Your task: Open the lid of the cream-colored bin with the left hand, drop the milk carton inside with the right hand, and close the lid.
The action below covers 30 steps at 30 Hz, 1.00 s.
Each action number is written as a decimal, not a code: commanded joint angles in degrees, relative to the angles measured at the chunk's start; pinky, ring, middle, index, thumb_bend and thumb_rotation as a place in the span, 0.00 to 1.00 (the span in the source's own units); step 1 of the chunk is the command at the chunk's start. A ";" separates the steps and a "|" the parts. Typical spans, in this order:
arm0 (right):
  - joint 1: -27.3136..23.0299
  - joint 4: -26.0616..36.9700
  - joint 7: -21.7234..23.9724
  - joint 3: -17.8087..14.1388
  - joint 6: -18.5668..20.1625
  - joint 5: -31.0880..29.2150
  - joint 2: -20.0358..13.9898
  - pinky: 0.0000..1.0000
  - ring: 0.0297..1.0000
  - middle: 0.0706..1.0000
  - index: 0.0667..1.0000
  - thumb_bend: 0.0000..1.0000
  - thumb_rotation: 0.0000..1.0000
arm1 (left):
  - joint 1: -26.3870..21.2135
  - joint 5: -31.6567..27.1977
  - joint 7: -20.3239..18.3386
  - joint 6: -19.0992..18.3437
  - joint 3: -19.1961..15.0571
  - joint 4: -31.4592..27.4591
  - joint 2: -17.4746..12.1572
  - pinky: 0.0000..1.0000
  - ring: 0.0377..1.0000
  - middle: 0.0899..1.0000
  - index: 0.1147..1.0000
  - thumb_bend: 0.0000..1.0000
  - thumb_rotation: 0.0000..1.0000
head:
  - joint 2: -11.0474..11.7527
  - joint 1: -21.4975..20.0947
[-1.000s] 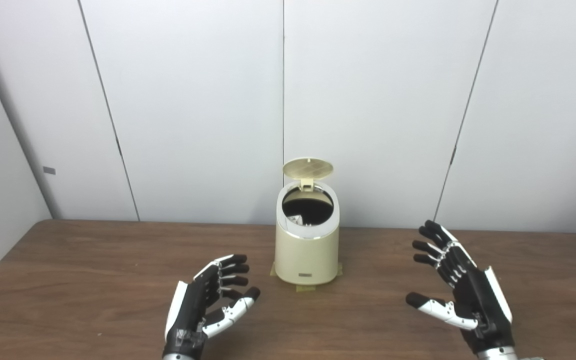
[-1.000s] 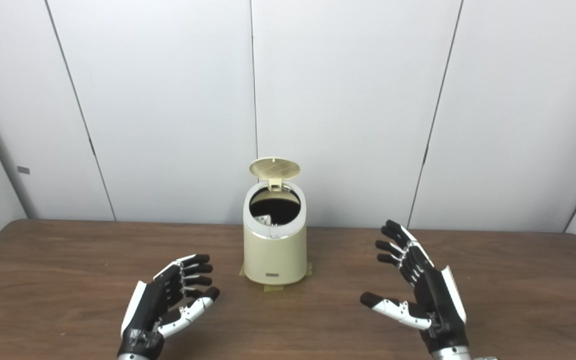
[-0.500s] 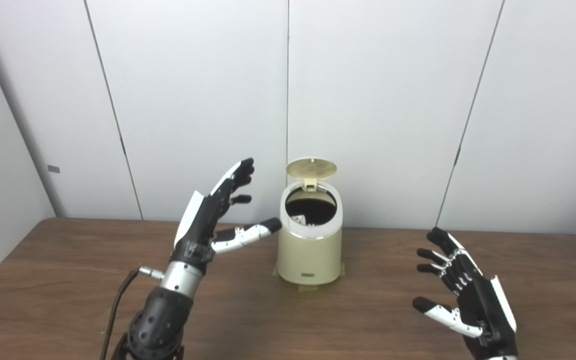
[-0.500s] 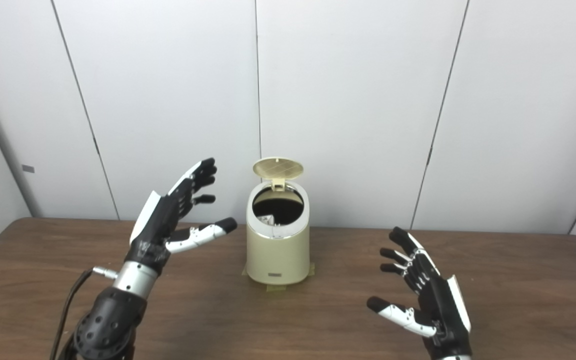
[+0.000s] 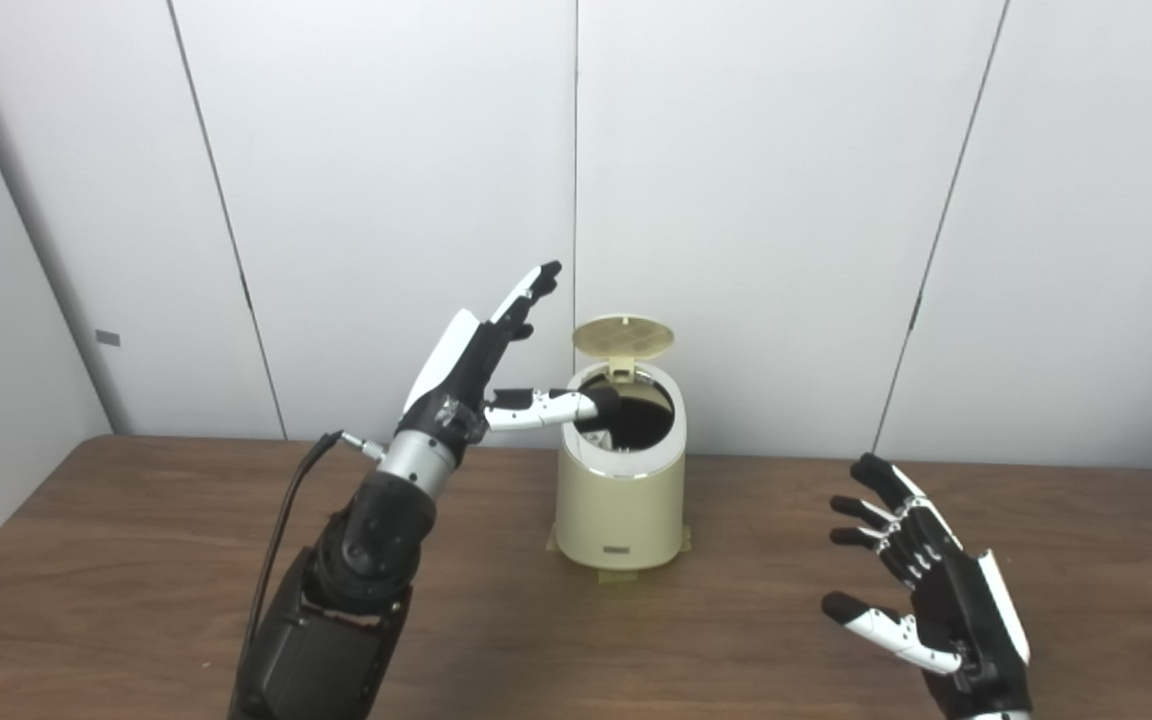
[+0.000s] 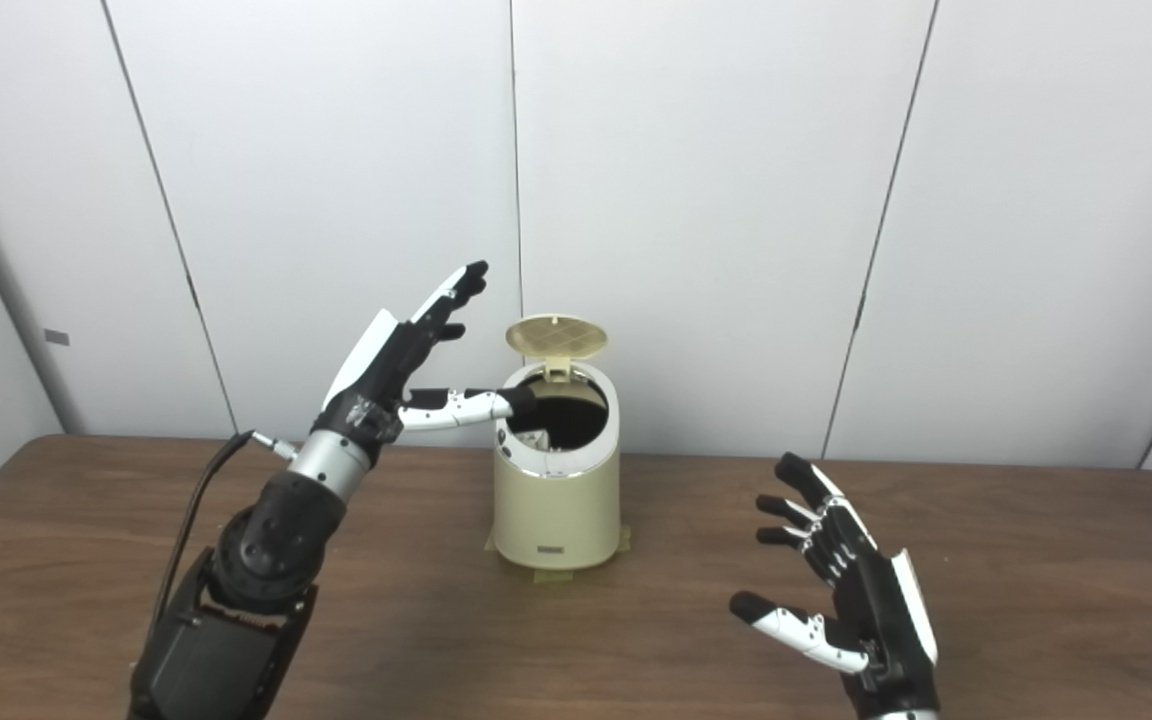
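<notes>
The cream-colored bin (image 5: 620,505) stands at the table's middle back, its round lid (image 5: 624,336) tipped up and open behind the dark mouth. A pale scrap of the milk carton (image 6: 532,439) shows inside the bin, mostly hidden. My left hand (image 5: 481,365) is raised beside the bin's left rim, open, fingers pointing up toward the lid, thumb reaching over the mouth. My right hand (image 5: 921,600) hovers low over the table at the right, open and holding nothing.
The brown wooden table (image 5: 136,560) runs the full width, with tape patches (image 5: 616,575) under the bin. White wall panels (image 5: 776,200) close off the back. A black cable (image 5: 281,520) hangs along my left forearm.
My left hand rose from the table and moved right and up to the bin's rim, thumb now over the mouth. The right hand stayed almost still. The lid stayed open.
</notes>
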<state>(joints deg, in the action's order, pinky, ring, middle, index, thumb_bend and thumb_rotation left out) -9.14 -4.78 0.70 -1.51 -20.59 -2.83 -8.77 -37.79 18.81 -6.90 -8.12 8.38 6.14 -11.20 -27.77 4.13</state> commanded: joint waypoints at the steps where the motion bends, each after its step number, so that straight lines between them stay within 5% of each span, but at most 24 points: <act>1: -1.60 2.37 0.32 -0.38 -0.52 0.14 0.16 0.65 0.76 0.87 0.85 0.76 0.38 | -4.72 2.89 -0.59 -1.27 1.50 0.54 -1.15 0.91 1.00 1.00 1.00 0.96 0.44 | 0.02 -0.07; 8: -1.31 2.97 0.36 -0.20 -0.07 0.66 0.39 0.64 0.77 0.87 0.86 0.75 0.36 | -7.57 6.80 -0.51 0.38 4.93 5.88 -2.16 0.87 1.00 1.00 0.98 0.96 0.43 | 0.05 -0.68; 12: -1.13 3.72 0.29 0.09 0.45 1.55 0.73 0.63 0.76 0.87 0.85 0.74 0.37 | -8.78 8.47 -2.19 0.89 7.03 7.45 -3.12 0.98 1.00 1.00 0.96 0.96 0.44 | -0.02 -1.11; 30: -1.04 8.30 0.46 1.33 6.31 3.02 2.95 0.60 0.73 0.85 0.83 0.77 0.40 | -9.49 9.30 -10.42 1.98 9.39 5.60 -6.37 1.00 1.00 0.89 0.86 0.96 0.40 | 0.01 -2.28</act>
<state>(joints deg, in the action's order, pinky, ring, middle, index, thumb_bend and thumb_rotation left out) -8.34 1.40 0.94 -0.25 -13.91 -0.19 -5.86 -44.22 27.42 -17.63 -7.97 17.74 13.71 -16.60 -27.69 1.85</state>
